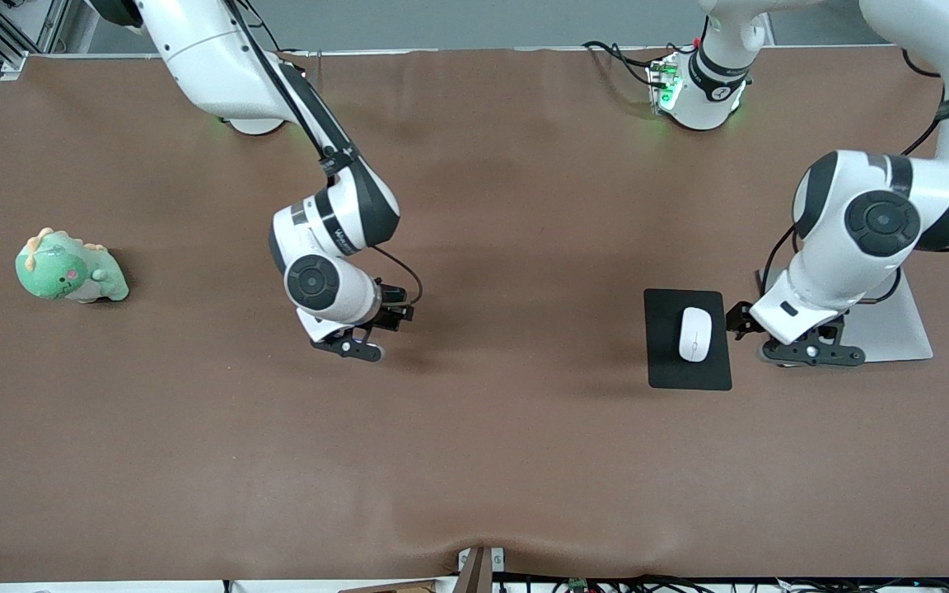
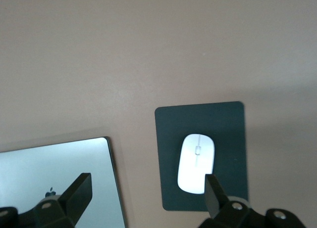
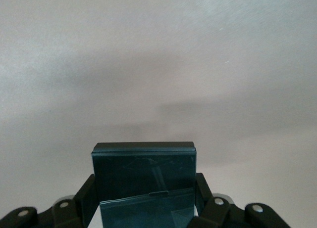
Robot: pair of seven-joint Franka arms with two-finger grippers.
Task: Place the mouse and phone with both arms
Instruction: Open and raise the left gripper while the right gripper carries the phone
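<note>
Right end effector (image 1: 357, 339) clamping phone (image 3: 143, 181), left end effector (image 1: 808, 352) spread above table (image 1: 524, 461)

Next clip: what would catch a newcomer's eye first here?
The glossy white oval mouse on the flat black mouse pad, toward the left arm's end, with the open left gripper over the silver laptop beside it. Mid-table, the right gripper holds the black slab phone.

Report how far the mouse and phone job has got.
Done: the mouse lies on the black mouse pad, and the left gripper hangs open over the silver laptop's edge beside it. In hand: the right gripper holds the phone above bare table. Left: setting the phone down.
</note>
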